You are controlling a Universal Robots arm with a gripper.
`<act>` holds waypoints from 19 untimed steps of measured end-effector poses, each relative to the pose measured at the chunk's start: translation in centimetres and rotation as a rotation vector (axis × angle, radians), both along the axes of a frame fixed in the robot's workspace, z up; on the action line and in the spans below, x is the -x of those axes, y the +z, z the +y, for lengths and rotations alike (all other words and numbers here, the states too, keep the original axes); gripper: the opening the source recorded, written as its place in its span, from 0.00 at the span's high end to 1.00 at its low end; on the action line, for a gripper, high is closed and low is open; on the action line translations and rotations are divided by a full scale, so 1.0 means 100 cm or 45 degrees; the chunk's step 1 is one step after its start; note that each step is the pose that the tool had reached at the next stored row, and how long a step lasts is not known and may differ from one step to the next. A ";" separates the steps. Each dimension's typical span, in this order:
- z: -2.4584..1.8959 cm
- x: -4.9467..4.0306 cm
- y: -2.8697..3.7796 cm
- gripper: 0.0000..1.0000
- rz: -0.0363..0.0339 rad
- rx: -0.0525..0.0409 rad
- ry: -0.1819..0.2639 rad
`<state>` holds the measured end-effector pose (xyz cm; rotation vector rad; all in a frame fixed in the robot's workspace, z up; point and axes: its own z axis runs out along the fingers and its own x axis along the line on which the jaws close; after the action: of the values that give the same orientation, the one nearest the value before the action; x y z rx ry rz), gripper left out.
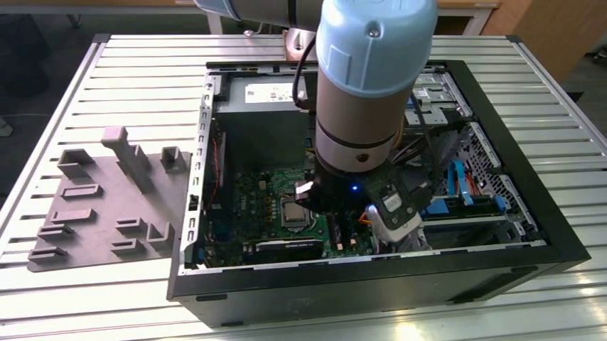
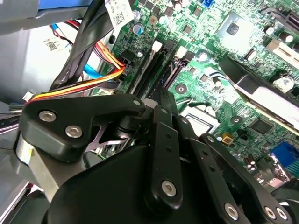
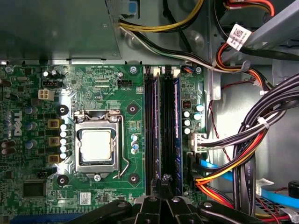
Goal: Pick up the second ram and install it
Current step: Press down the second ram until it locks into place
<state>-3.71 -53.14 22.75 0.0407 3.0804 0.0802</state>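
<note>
Dark, long narrow second ram (image 3: 167, 135) upright in motherboard slot (image 3: 150, 135); end effector (image 3: 164, 186) closed, whether gripping anything unclear.

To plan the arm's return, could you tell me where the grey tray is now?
In the exterior view, the grey tray lies on the slatted table at the exterior view's left, right beside the open case.
</note>
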 end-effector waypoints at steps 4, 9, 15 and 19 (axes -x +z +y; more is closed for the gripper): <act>0.0000 0.0000 -0.0014 0.89 0.0001 0.000 0.000; 0.0000 0.0000 -0.0031 0.89 -0.0001 0.000 0.000; 0.0000 0.0000 -0.0054 0.89 0.0001 0.000 0.000; 0.0000 0.0000 -0.0062 0.89 0.0000 0.000 0.000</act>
<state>-3.71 -53.14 22.14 0.0408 3.0804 0.0803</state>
